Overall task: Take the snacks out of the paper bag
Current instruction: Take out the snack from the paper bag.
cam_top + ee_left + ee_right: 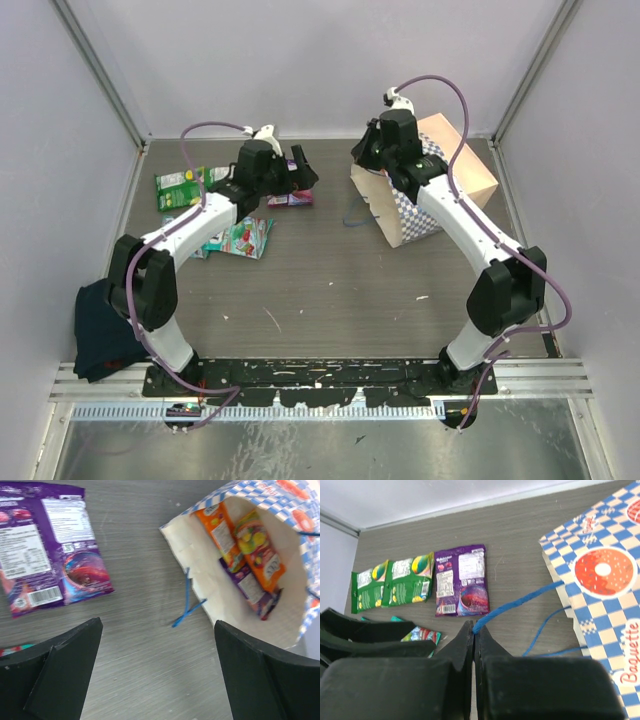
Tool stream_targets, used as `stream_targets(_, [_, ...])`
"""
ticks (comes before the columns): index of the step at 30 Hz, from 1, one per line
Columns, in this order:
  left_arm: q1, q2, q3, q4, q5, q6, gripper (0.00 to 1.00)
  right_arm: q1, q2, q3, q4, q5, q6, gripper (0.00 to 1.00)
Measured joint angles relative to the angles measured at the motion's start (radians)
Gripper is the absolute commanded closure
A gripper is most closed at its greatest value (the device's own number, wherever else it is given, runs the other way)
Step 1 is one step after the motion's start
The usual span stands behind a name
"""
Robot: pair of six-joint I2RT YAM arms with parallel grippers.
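Paper bag (470, 175) lies on its side at the right rear of the tabletop (330, 290), mouth facing left. Left wrist view shows two orange packets (250, 545) inside, with a darker packet (252, 587) under them. Right end effector (473, 628) is pinched tight on the bag's blue cord (520, 604), just off the mouth. Left end effector (157, 630) is spread wide and holds nothing, over bare tabletop between the bag and a purple packet (50, 545). Two green packets (390, 582) lie beside the purple one. Teal packets (240, 238) lie nearer the arm bases. Dark cloth (100, 330) sits at the left edge.
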Motion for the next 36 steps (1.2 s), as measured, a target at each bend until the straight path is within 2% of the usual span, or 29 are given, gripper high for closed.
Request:
stream_targets(3, [-0.009, 0.001, -0.028, 0.083, 0.037, -0.087, 0.11, 0.0, -0.029, -0.035, -0.018, -0.007, -0.001, 1.0])
stream_targets(6, [-0.031, 0.031, -0.043, 0.176, 0.077, -0.21, 0.23, 0.0, -0.077, -0.079, -0.043, -0.015, 0.005, 1.0])
stream_targets(10, [-0.109, 0.134, -0.058, 0.391, 0.097, -0.37, 0.37, 0.0, -0.13, -0.105, -0.055, -0.014, 0.017, 1.0])
stream_targets(13, [-0.175, 0.266, -0.066, 0.577, 0.092, -0.494, 0.48, 0.0, -0.156, -0.116, -0.053, -0.013, 0.024, 1.0])
stream_targets(17, [-0.237, 0.45, -0.076, 0.745, 0.068, -0.639, 0.45, 0.0, -0.167, -0.116, -0.054, -0.011, 0.029, 1.0])
stream_targets(23, [-0.296, 0.553, -0.074, 0.802, -0.024, -0.7, 0.44, 0.0, -0.191, -0.154, -0.053, -0.003, 0.06, 1.0])
stream_targets(31, [-0.368, 0.71, 0.221, 0.877, -0.073, -0.727, 0.43, 0.001, -0.275, -0.292, 0.011, -0.003, 0.13, 0.99])
stream_targets(36, [-0.386, 0.775, 0.292, 0.868, -0.083, -0.729, 0.46, 0.002, -0.28, -0.326, 0.064, -0.003, 0.154, 1.0])
